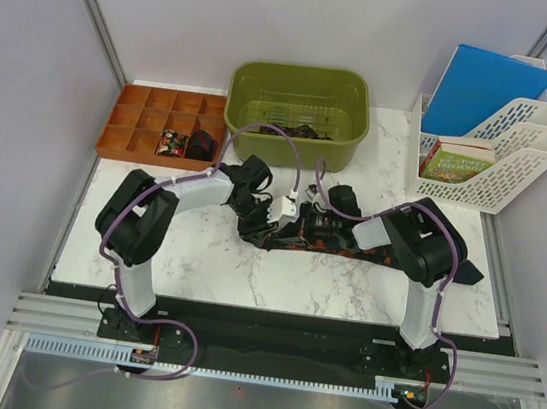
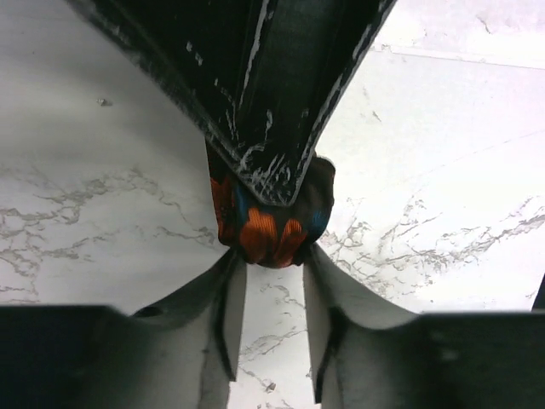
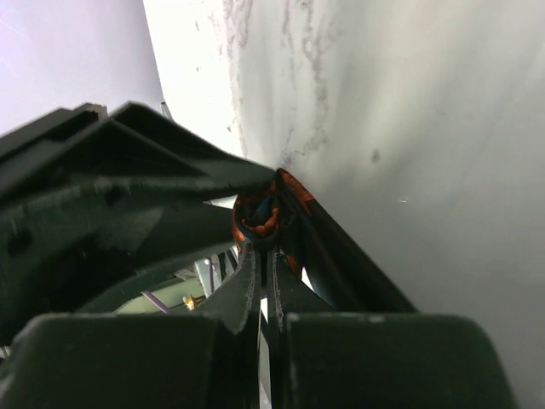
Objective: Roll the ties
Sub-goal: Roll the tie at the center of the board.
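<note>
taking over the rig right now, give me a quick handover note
Left gripper: jaws apart, tips at the tie's coil.
Right gripper: jaws shut, tips on the same coil; pinch unclear.
Tail: flat mid-table, running toward the right.
Done: two small rolls in the organiser tray.
Left: finish this roll; dark fabric in the green bin looks like more ties.

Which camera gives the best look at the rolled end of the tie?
Left wrist: the coil sits centred, its orange pattern clear. Right wrist shows it small and shadowed beyond its tool; top external mostly hides it.
</note>
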### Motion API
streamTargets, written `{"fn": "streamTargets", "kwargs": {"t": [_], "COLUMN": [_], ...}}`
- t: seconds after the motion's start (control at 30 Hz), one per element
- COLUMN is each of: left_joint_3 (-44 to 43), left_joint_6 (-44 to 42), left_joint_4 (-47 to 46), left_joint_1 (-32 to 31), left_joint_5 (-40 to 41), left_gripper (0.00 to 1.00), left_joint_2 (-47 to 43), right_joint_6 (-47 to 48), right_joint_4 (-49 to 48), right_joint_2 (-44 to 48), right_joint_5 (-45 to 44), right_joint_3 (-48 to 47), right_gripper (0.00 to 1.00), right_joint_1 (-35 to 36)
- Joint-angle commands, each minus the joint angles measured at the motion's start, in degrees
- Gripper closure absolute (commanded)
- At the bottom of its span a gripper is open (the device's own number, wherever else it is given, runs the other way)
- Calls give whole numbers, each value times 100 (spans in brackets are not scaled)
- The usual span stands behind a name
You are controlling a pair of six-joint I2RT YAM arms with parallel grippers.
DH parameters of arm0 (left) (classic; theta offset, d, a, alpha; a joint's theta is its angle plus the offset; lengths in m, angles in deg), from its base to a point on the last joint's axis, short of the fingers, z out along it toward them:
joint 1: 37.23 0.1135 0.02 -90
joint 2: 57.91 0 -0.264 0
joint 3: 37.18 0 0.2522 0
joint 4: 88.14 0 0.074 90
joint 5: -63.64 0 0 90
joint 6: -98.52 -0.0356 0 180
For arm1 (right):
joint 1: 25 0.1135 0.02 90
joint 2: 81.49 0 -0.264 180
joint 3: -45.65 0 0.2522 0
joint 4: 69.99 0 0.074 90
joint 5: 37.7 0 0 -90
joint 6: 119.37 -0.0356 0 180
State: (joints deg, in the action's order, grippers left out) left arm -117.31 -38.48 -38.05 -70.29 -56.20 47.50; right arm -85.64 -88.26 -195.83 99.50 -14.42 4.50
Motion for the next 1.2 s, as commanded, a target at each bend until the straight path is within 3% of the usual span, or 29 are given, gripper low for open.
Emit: {"fn": "streamTargets", "kwargs": {"t": [0.0, 0.23, 0.37, 0.43, 0.5, 0.77, 1.07, 1.17], "left_joint_3": [168, 475, 581, 730, 766, 836, 731, 669], "left_joint_6": [113, 340, 455, 525, 552, 648, 631, 684], "left_joint_4": [67, -592, -899, -1224, -1357, -1761, -1762, -1762], "left_joint_1": [291, 423, 370, 301, 204, -280, -702, -702], "left_joint_5": [-187, -549, -514, -408, -260, 487, 998, 1112], "left_gripper": [55, 33, 27, 7, 3, 1, 22, 35], "left_joint_2": [-142, -679, -679, -723, -714, -600, -346, -284], "right_joint_6": [591, 819, 899, 899, 881, 828, 688, 661], "right_joint_4": [408, 233, 23, 13, -75, -207, -330, -348], "right_joint_2": [-202, -360, -439, -475, -501, -501, -475, -431], "right_joint_5": [-150, -141, -185, -194, -194, -211, -194, -159], "right_joint_3": [165, 236, 315, 324, 341, 368, 368, 359], "right_gripper": [100, 100, 100, 100, 100, 100, 100, 100], "right_joint_1": [-172, -251, -313, -313, -322, -313, -322, -313]}}
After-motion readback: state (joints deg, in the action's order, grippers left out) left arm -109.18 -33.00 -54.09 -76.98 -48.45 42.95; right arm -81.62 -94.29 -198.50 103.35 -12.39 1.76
